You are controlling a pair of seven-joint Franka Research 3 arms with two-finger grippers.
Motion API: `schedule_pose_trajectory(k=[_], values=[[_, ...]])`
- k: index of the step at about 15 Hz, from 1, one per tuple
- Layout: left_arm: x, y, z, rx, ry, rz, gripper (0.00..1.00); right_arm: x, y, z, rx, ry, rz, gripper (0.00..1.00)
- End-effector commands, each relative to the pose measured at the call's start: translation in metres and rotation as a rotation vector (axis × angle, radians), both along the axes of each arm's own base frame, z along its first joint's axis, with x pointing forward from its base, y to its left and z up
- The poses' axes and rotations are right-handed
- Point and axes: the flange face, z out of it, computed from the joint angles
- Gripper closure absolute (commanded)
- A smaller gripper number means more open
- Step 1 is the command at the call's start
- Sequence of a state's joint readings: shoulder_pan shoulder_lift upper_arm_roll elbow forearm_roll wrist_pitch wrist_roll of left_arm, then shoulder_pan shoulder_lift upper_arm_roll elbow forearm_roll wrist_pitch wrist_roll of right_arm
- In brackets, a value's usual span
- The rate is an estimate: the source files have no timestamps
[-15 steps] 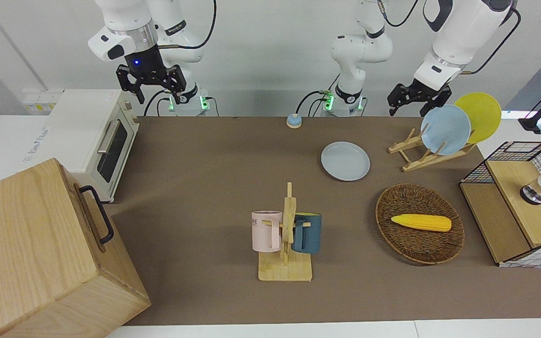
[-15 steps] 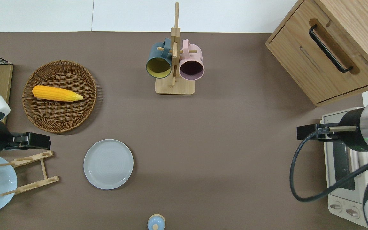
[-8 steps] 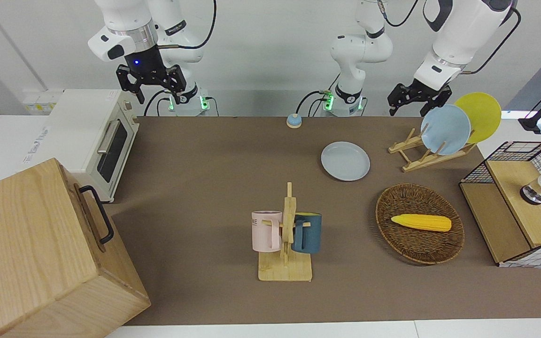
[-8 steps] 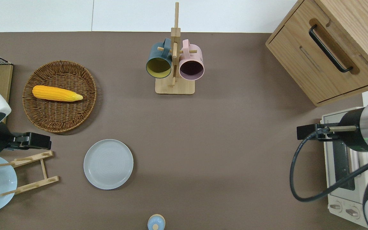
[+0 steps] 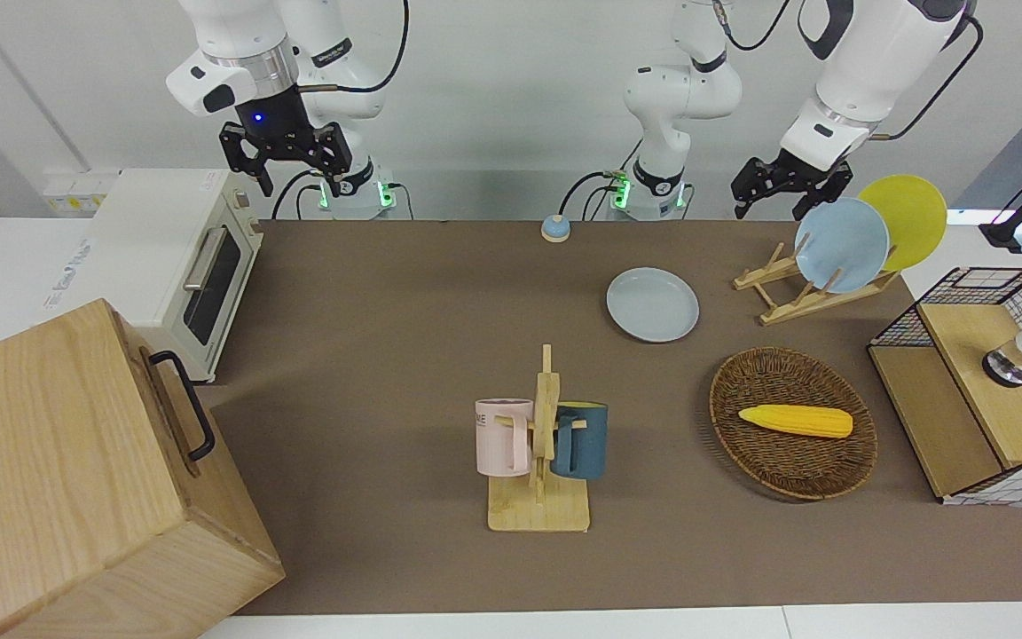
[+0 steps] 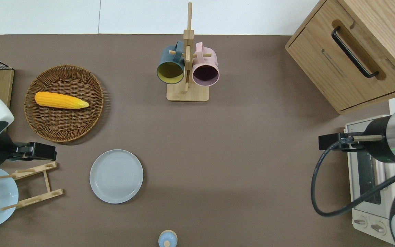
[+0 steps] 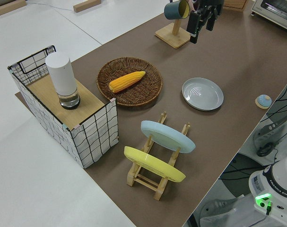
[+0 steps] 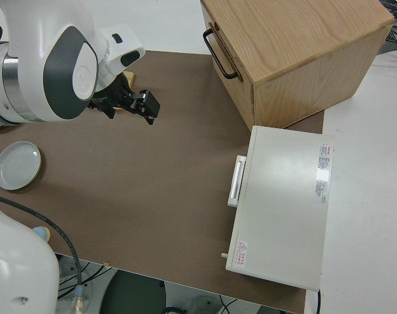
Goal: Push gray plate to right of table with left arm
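Observation:
The gray plate [image 5: 653, 304] lies flat on the brown table [image 5: 404, 355], nearer to the robots than the wicker basket. It also shows in the overhead view [image 6: 116, 176] and in the left side view [image 7: 203, 93]. My left gripper [image 6: 54, 153] is open and empty, up in the air. It hangs over the table between the basket and the wooden plate rack, a hand's width from the plate toward the left arm's end. It also shows in the front view [image 5: 770, 211]. My right gripper [image 5: 298, 188] is open, and that arm is parked.
The plate rack [image 6: 18, 175] holds a sky-blue plate [image 5: 841, 244] and a yellow plate [image 5: 910, 217]. A wicker basket [image 6: 63, 127] holds a corn cob [image 6: 60, 100]. A mug tree [image 6: 187, 68], a wooden cabinet [image 6: 351, 58], a toaster oven [image 5: 174, 257], a wire crate [image 5: 981, 382] and a small blue knob [image 6: 167, 239] stand around.
My left gripper has crept very slightly toward the right arm's end of the table. The gray plate and everything else have stayed put.

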State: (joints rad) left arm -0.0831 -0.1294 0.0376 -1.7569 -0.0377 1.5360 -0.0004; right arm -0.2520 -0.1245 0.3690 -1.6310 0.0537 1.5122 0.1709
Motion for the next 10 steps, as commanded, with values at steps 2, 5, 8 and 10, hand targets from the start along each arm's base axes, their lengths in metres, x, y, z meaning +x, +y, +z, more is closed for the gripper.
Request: schedule_pose_trajectory(k=[2,5,8,10], values=[[0.006,0.003,-0.021,0.024,-0.015,0.001,0.01,-0.008,0.0,0.0,0.009,0.003,-0.02,0.005],[0.009,0.02,-0.062,0.024,-0.02,0.029,0.01,-0.008,0.0,0.0,0.009,0.003,-0.022,0.005],[0.007,0.026,-0.099,0.025,-0.017,0.048,0.01,-0.008,0.0,0.0,0.009,0.003,-0.02,0.005],[0.005,0.024,-0.119,0.024,-0.021,0.054,0.01,-0.008,0.0,0.0,0.009,0.003,-0.02,0.005]])
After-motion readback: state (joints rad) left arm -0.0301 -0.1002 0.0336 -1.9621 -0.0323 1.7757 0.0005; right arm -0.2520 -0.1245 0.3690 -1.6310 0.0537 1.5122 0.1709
